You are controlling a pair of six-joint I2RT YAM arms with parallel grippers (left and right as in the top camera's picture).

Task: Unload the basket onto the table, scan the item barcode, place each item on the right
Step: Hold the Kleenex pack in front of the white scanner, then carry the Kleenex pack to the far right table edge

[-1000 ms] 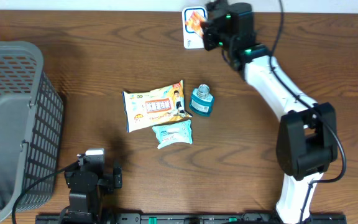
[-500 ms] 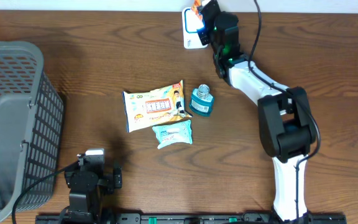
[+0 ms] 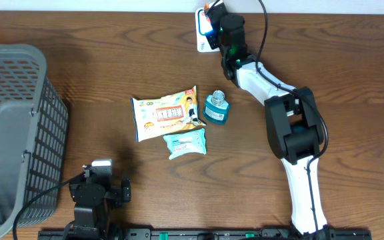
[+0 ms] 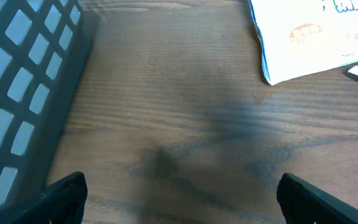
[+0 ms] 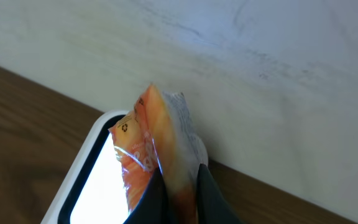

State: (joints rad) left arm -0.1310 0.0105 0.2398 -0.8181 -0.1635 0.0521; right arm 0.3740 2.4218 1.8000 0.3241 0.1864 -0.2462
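Note:
An orange snack packet (image 5: 151, 137) is pinched between the shut fingers of my right gripper (image 5: 182, 186). It hangs just over the lit face of the white scanner (image 5: 89, 186), close to the back wall. From overhead the right gripper (image 3: 217, 20) sits at the table's far edge, with the packet (image 3: 209, 9) above the scanner (image 3: 202, 41). No barcode on the packet can be made out. My left gripper (image 4: 182, 199) is open over bare wood, with nothing between its fingers, at the front left (image 3: 97, 187).
A grey mesh basket (image 3: 12, 133) stands at the left, next to the left gripper (image 4: 23, 81). In the middle lie a large white snack pack (image 3: 165, 115), a small teal packet (image 3: 185, 142) and a blue bottle (image 3: 216, 109).
The right arm has lowered and turned its gripper, keeping the orange packet over the scanner. The left arm has not moved.

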